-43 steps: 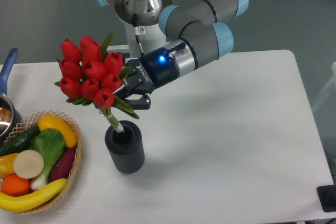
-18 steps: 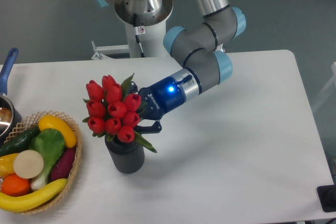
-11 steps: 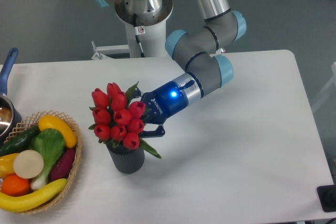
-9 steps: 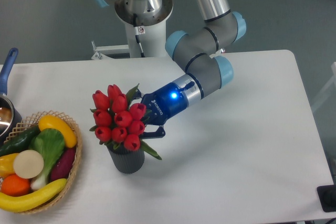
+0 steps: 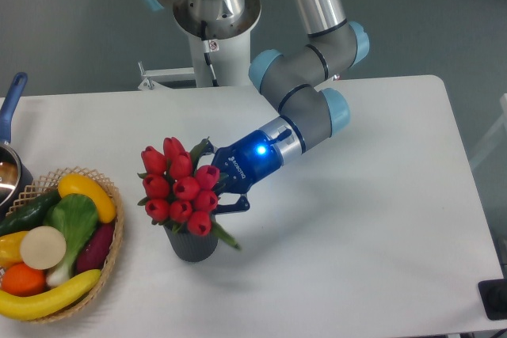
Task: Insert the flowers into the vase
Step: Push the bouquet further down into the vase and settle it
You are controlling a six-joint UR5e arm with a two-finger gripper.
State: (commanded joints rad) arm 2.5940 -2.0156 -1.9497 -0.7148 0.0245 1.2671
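Observation:
The flowers (image 5: 177, 188), a tight bunch of red tulips with green leaves, stand with their stems down in the vase (image 5: 191, 246), a dark grey ribbed cylinder left of the table's middle. The blossoms cover the vase's mouth and hide the stems. My gripper (image 5: 215, 183) reaches in from the right at blossom height, with its dark fingers (image 5: 235, 206) closed against the right side of the bunch. It is shut on the flowers. The blue light on the wrist is lit.
A woven basket (image 5: 113, 200) of fruit and vegetables sits at the left front, close to the vase. A pot with a blue handle (image 5: 11, 99) is at the left edge. The robot base (image 5: 212, 15) stands at the back. A black object (image 5: 494, 298) lies off the table's right front corner.
The arm has carried the flowers down and right from above the vase until their stems sank into it. Over the last half second the bunch dropped only slightly lower.

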